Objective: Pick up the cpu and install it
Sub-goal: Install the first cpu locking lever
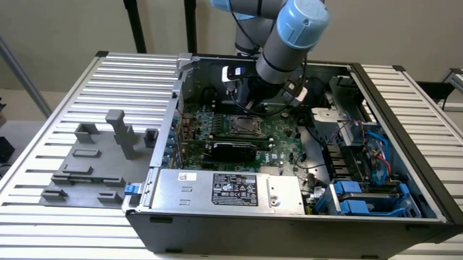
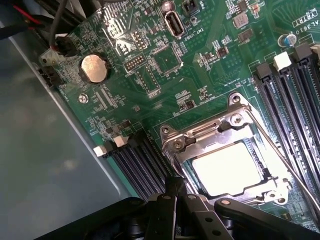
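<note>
My claw (image 2: 176,186): clenched, fingertips pressed together with nothing between them, hanging just above the near edge of the socket frame
My arm (image 1: 283,51): reaches down into the open computer case, its wrist over the motherboard beside the socket
CPU (image 2: 226,168): pale silver-grey square lying flat inside the socket frame, seated in the opening, apart from my fingertips
Socket frame (image 2: 220,129): bright metal bracket around the CPU, screws at its corners, a thin lever wire running along one side of it
Motherboard (image 2: 165,60): green board carrying the socket; a round coin battery (image 2: 94,68) sits well away from the socket, a USB header (image 2: 176,23) farther off still
Memory slots (image 2: 292,85): black rows flanking the socket on two sides, white latches at their ends
Computer case (image 1: 405,135): lies open on the slatted table (image 1: 51,92); socket near the middle of the board inside
Power supply (image 1: 227,190): silver box with a black label, at the case edge, well apart from the socket
Grey fixture blocks (image 1: 101,162): on the table outside the case, far from the socket
</note>
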Controlling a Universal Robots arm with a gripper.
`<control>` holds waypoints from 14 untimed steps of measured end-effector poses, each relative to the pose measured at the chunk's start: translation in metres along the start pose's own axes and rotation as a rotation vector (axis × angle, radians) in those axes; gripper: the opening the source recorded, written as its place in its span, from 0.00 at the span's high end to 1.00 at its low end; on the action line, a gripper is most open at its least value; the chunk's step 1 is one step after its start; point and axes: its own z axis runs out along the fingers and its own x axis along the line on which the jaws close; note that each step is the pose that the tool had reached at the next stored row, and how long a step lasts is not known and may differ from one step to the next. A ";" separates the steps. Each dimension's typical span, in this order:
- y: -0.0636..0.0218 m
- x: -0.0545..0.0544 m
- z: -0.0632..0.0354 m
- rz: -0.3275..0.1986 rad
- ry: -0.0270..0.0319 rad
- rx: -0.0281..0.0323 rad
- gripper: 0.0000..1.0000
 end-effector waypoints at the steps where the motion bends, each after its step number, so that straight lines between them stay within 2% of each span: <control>1: 0.0003 0.000 0.0000 0.000 0.0007 0.0003 0.89; 9: -0.0007 0.000 -0.0020 0.000 0.0015 0.0008 0.89; 14: -0.0058 -0.001 -0.0070 0.000 0.0015 0.0008 0.89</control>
